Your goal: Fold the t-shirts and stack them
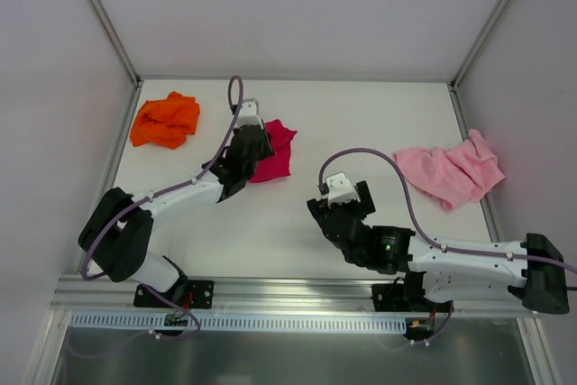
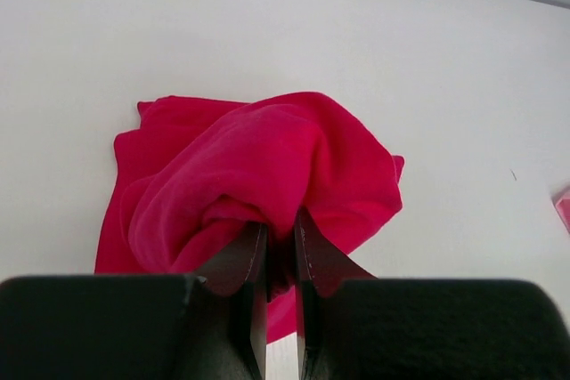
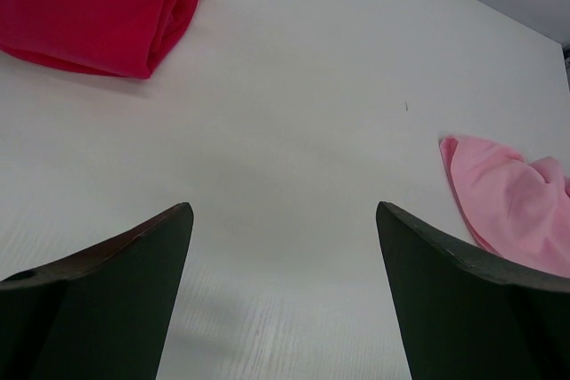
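Note:
Three t-shirts lie bunched on the white table (image 1: 297,223). The crimson red t-shirt (image 1: 278,152) (image 2: 267,166) sits at the centre-left, and my left gripper (image 1: 245,149) (image 2: 280,238) is shut on a fold at its near edge. The orange t-shirt (image 1: 165,119) lies crumpled at the back left. At the right side rests the pale pink t-shirt (image 1: 453,169) (image 3: 512,206). My right gripper (image 1: 332,209) (image 3: 283,220) hovers open over bare table in the middle, nothing between its fingers; the red t-shirt (image 3: 98,6) shows at its upper left.
White walls with metal frame posts (image 1: 104,20) enclose the table at the back and both sides. A metal rail (image 1: 297,295) runs along the near edge by the arm bases. Cables loop above both arms.

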`<state>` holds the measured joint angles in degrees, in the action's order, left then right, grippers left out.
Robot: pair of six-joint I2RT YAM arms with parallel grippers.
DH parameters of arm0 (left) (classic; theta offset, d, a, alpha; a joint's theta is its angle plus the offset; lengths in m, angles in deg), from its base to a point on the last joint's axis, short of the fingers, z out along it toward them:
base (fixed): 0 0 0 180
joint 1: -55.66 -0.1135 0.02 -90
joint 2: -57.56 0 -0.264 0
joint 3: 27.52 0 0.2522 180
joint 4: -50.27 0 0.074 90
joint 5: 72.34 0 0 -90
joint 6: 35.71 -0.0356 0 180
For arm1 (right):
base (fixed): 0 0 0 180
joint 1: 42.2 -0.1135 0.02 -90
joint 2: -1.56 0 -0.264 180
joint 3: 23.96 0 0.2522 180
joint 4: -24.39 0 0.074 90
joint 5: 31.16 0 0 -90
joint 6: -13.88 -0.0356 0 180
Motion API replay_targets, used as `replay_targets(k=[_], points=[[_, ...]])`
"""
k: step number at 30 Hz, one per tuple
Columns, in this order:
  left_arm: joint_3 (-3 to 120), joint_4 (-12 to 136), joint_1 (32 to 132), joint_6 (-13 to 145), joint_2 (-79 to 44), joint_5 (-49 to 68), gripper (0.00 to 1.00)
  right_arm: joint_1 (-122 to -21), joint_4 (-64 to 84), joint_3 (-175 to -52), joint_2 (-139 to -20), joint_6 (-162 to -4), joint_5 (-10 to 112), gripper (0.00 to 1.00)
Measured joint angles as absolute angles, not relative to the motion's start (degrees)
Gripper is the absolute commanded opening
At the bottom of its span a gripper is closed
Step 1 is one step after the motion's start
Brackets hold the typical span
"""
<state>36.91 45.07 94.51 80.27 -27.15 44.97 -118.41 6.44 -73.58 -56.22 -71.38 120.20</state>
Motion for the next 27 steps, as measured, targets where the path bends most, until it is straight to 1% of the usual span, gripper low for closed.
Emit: replay_targets(k=[5, 10, 11, 12, 14, 15, 16, 21, 27], points=[[41.8, 46.9, 92.0, 80.5, -29.9, 43.3, 0.0, -118.4, 6.4, -73.6, -56.8, -71.4, 120.2, 0.89], [51.0, 49.8, 85.9, 81.4, -39.1, 38.7, 0.0, -118.4, 6.3, -73.6, -56.8, -71.4, 120.2, 0.89], [52.6, 50.1, 85.1, 81.6, -41.1, 37.9, 0.02, -118.4, 6.2, -73.6, -56.8, -71.4, 120.2, 0.89], [53.9, 50.8, 84.5, 81.8, -42.6, 37.0, 0.3, -118.3, 6.2, -73.6, -56.8, -71.4, 120.2, 0.89], [56.0, 51.5, 83.3, 81.9, -45.8, 35.5, 0.75, -118.3, 6.0, -73.6, -56.8, -71.4, 120.2, 0.89], [57.2, 52.4, 83.0, 82.4, -47.3, 34.9, 0.95, -118.3, 6.0, -73.6, -56.8, -71.4, 120.2, 0.89], [58.2, 53.3, 83.0, 82.5, -48.5, 34.6, 0.99, -118.3, 5.9, -73.6, -56.8, -71.4, 120.2, 0.89], [61.1, 55.1, 83.0, 82.5, -51.8, 33.1, 0.99, -118.3, 5.7, -73.6, -57.4, -71.4, 120.1, 0.89], [58.4, 53.5, 83.0, 81.3, -48.6, 30.6, 0.99, -118.3, 5.7, -73.6, -59.6, -71.4, 119.9, 0.89]])
